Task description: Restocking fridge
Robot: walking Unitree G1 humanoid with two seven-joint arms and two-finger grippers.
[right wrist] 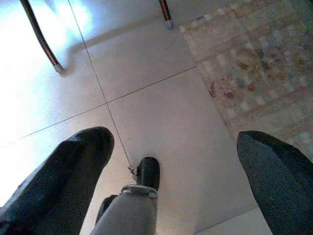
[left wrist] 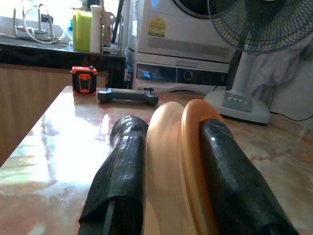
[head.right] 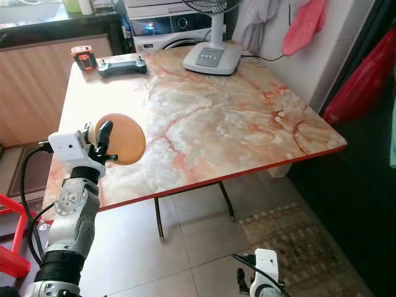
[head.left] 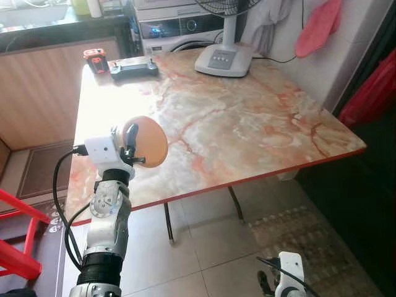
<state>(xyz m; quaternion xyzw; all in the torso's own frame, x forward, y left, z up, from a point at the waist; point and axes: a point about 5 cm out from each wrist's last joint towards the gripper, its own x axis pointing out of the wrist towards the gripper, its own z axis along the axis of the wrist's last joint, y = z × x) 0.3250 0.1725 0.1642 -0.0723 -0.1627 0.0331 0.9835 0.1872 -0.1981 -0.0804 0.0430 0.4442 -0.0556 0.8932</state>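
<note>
We note a round, smooth orange-tan plate (head.left: 147,141) standing on edge, pinched by the left gripper (left wrist: 168,147) over the marble counter (head.left: 247,124) near its front left corner. Right gripper (right wrist: 176,161) hangs wide open, empty, above the floor (right wrist: 161,98)

Fan (head.left: 224,37): head and blades cut off by the top edge; only the base and pole show whole.
Washing machine (head.left: 179,26): upper part out of frame, lower part hidden behind the desk (head.left: 247,117).
Plate (head.left: 148,141): near rim covered by the left hand (head.left: 129,148).
Right hand (head.left: 286,281): cut by the bottom edge.
Red stool (head.left: 15,238): mostly beyond the left edge.
Orange gadget (head.left: 94,60): too small to identify.
</note>
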